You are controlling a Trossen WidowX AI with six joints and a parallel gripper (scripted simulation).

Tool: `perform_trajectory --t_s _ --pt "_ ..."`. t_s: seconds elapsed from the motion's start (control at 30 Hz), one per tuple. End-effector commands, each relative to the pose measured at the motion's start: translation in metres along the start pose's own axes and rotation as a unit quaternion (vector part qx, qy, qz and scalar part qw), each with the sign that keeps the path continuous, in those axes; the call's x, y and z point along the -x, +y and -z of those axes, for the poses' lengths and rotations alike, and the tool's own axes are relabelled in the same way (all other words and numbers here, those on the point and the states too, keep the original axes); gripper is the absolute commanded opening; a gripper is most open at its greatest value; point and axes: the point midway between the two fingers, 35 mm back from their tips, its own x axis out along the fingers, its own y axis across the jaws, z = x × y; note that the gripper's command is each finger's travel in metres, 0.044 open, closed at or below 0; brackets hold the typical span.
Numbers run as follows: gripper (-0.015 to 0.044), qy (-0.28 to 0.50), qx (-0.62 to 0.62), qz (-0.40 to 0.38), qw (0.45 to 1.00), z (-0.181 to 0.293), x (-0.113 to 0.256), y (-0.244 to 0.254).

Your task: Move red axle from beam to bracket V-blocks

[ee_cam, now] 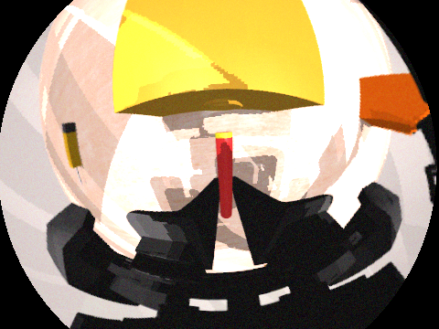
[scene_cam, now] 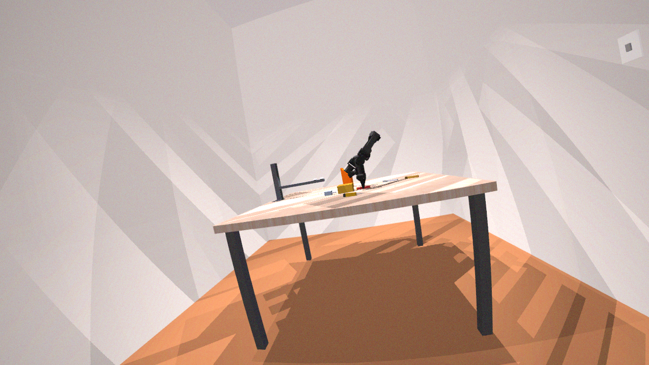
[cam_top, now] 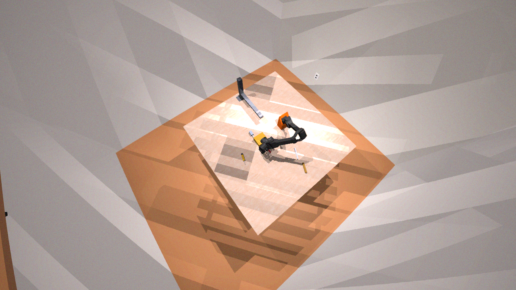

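The red axle (ee_cam: 224,155) (cam_top: 269,151) (scene_cam: 366,187) has a yellow far end and lies low over the table. My gripper (ee_cam: 225,181) (cam_top: 268,152) (scene_cam: 363,186) is shut on it, a black finger on each side. The yellow block (ee_cam: 219,50) (cam_top: 259,137) (scene_cam: 345,188), apparently the beam, stands just beyond. In the wrist view a gap shows between the axle's yellow end and the block's near face. The grey bracket (cam_top: 248,102) (scene_cam: 301,183) reaches out from a post, with small light pieces at its free end; their V shape is too small to tell.
The arm's orange mount (cam_top: 282,121) (scene_cam: 346,175) (ee_cam: 389,98) stands behind. A yellow-handled tool (cam_top: 242,157) (scene_cam: 350,194) (ee_cam: 72,148) lies to one side. A grey-blue piece (cam_top: 251,133) (scene_cam: 328,193) is beside the block. A pale rod (cam_top: 296,153) and a yellow-brown bar (cam_top: 304,167) (scene_cam: 411,177) lie on the other side.
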Motion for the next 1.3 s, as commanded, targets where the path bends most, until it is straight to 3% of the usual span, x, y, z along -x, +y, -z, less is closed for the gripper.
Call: perform_trajectory --t_s 0.0,0.7,1.0,1.27 --pt "0.0000 -0.002 0.003 -0.002 1.000 -0.001 0.009 0.003" --pt "0.0000 -0.006 -0.004 -0.002 1.000 -0.007 0.130 0.011" --pt "0.0000 -0.008 -0.011 -0.004 1.000 -0.015 0.137 0.013" --pt "0.0000 -0.028 -0.014 -0.010 0.999 -0.076 0.146 0.015"
